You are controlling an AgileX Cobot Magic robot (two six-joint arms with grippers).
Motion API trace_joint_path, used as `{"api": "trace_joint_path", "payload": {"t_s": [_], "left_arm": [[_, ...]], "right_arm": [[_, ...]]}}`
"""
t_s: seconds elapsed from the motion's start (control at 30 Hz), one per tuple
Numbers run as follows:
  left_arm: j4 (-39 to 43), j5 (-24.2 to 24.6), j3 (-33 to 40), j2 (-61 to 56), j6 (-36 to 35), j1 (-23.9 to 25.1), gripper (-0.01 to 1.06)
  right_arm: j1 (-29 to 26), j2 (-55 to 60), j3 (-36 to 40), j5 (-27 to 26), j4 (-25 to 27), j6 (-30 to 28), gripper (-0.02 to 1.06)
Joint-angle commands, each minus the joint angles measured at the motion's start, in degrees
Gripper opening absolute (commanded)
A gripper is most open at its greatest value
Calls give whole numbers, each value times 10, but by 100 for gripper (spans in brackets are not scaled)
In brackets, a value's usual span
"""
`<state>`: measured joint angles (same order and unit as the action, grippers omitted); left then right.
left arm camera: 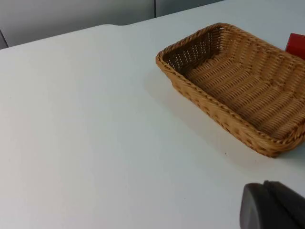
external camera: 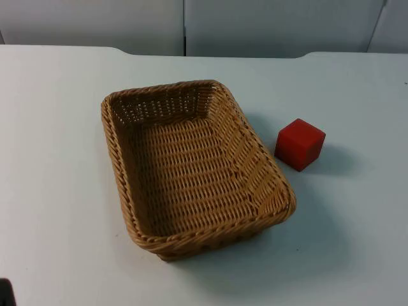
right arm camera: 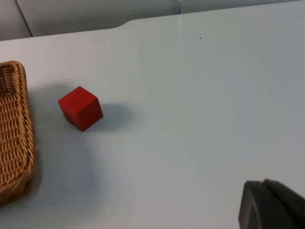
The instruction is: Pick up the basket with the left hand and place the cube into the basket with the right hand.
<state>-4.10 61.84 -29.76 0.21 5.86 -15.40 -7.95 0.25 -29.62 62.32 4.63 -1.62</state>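
A tan wicker basket (external camera: 118,166) rests on the white table, near the middle, with nothing inside it. A red cube (external camera: 299,144) stands on the table just to the right of the basket, a small gap apart. The left wrist view shows my left gripper (left arm camera: 274,210) high over the table, well short of the basket (left arm camera: 190,86), with an edge of the cube (left arm camera: 296,45) beyond it. My right gripper (right arm camera: 274,207) hangs some way from the cube (right arm camera: 80,108), which sits beside the basket's side wall (right arm camera: 16,143). Neither gripper holds anything.
The white table top (external camera: 64,210) spreads wide on both sides of the basket. A grey partition wall (external camera: 191,25) closes off the table's far edge.
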Motion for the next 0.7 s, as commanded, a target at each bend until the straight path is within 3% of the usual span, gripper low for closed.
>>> {"api": "trace_joint_path", "payload": {"t_s": [0.0, 0.07, 0.17, 0.23, 0.27, 0.37, 0.4, 0.5, 0.53, 0.67], "left_arm": [[-2, -1, 3, -2, -4, -3, 0], [-1, -18, -3, 6, -44, -3, 0], [-24, -64, -21, 59, -43, -3, 0], [-83, -118, -57, 174, 20, -3, 0], [-83, -118, -57, 174, 20, -3, 0], [-166, -122, -103, 335, 103, -3, 0], [-166, -122, -103, 335, 103, -3, 0], [-247, -122, -146, 511, 167, -3, 0], [-247, -122, -146, 511, 167, -3, 0], [-418, -108, -157, 674, 297, -3, 0]], "right_arm": [[-4, -2, 3, -8, 2, 1, 0], [-4, -2, 3, -8, 2, 1, 0], [-4, -2, 3, -8, 2, 1, 0], [-4, -2, 3, -8, 2, 1, 0], [-4, -2, 3, -8, 2, 1, 0], [-4, -2, 3, -8, 2, 1, 0], [-4, -2, 3, -8, 2, 1, 0], [-4, -2, 3, -8, 2, 1, 0], [-4, -2, 3, -8, 2, 1, 0], [-4, -2, 3, -8, 2, 1, 0]]}}
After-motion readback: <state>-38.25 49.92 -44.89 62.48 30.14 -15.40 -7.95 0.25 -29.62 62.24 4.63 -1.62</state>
